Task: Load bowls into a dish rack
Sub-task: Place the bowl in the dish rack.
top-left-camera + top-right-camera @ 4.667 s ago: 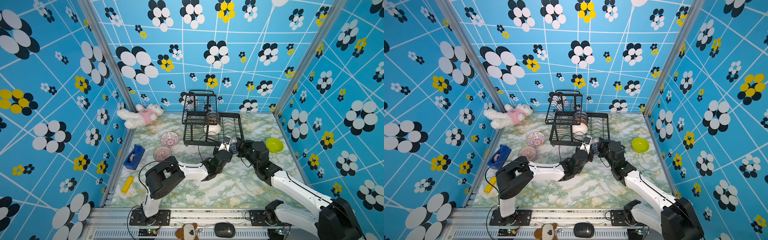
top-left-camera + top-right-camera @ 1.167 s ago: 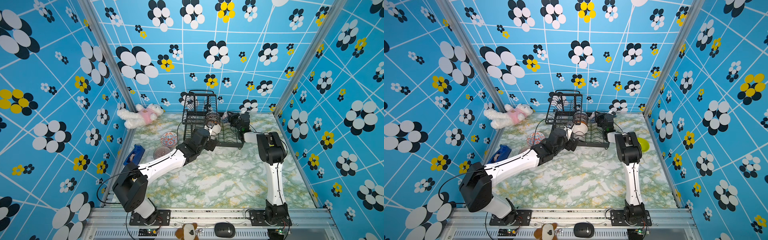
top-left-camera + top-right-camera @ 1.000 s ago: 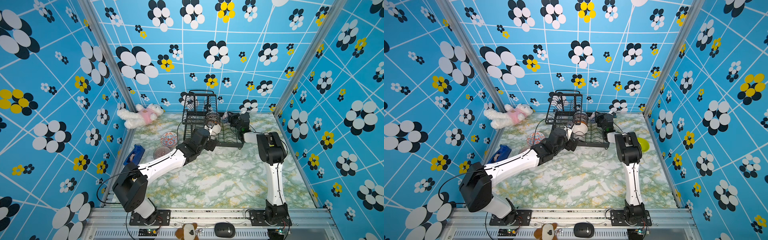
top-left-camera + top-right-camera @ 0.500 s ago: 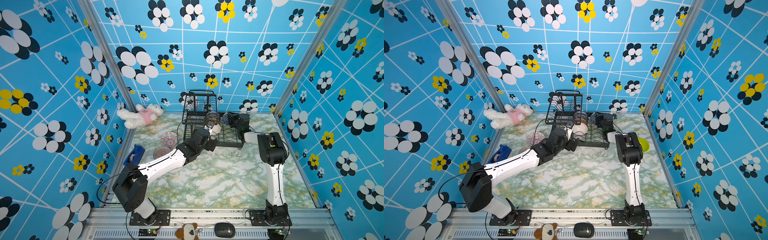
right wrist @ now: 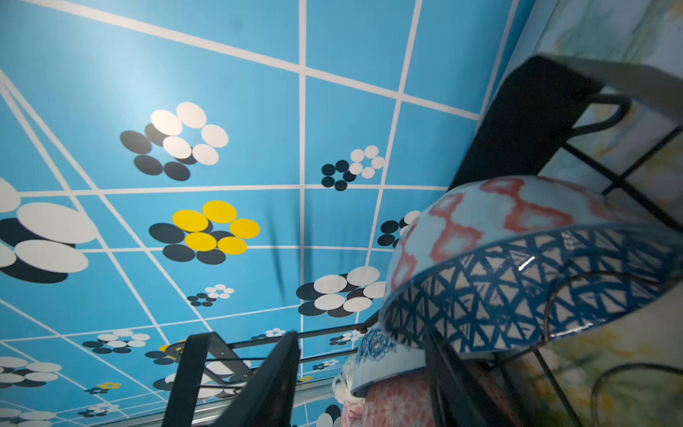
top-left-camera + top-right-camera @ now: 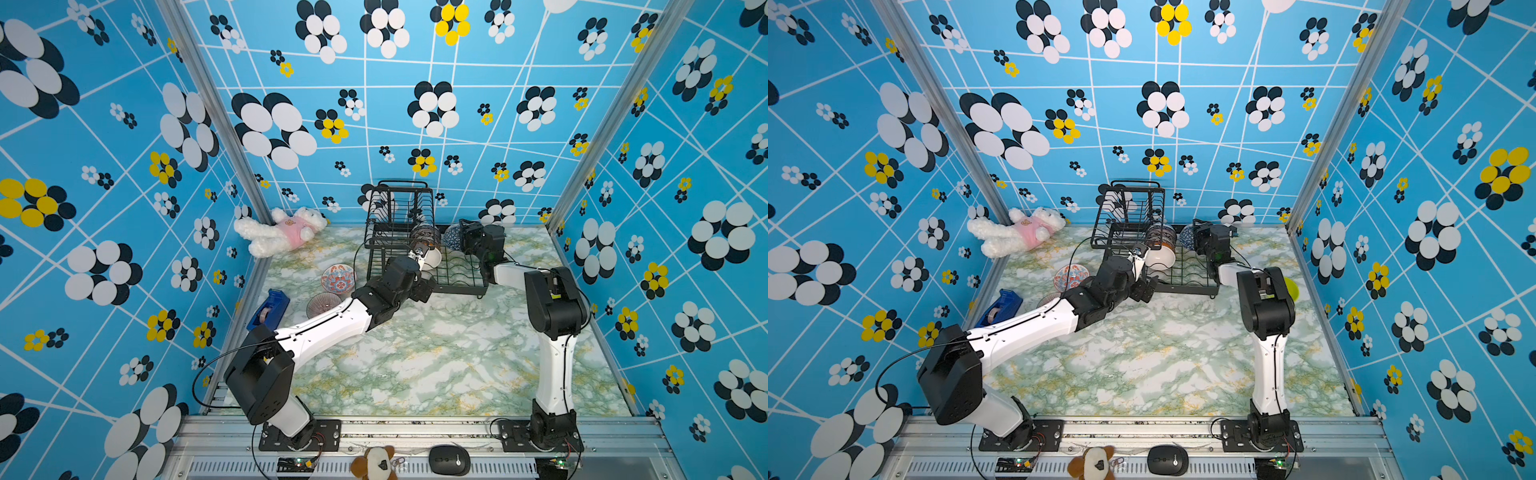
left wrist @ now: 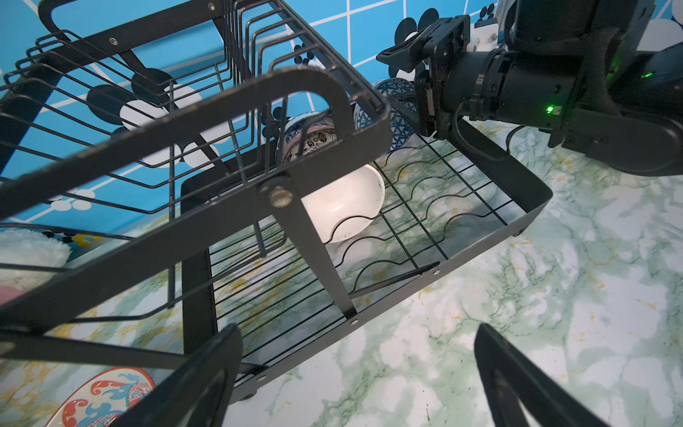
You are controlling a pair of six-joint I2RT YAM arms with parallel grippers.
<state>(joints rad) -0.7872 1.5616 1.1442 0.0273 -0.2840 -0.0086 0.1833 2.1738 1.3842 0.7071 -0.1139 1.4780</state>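
Note:
The black wire dish rack point(image 6: 457, 286) point(image 6: 1187, 289) stands at the back of the table. A white bowl point(image 6: 432, 257) point(image 7: 347, 207) and a dark patterned bowl point(image 6: 424, 237) sit in its lower tray. A blue-and-white bowl point(image 6: 452, 239) point(image 5: 517, 288) stands on edge at the tray's back right. My right gripper point(image 6: 465, 235) point(image 5: 360, 338) is beside it, jaws apart, the bowl's rim next to one finger. My left gripper point(image 6: 424, 289) point(image 7: 356, 332) hangs open and empty over the table, just before the rack's front rim.
A red-blue floral bowl point(image 6: 338, 277) and a purplish ribbed bowl point(image 6: 323, 303) lie on the table left of the rack, close to my left arm. A lime green bowl point(image 6: 1292, 287) shows behind my right arm. A plush toy point(image 6: 282, 232) and a blue tape dispenser point(image 6: 268, 309) are at the left.
My right gripper's jaws have spread apart from the blue-and-white bowl, which stays on edge in the rack. My left arm has moved aside and up, and its gripper has opened.

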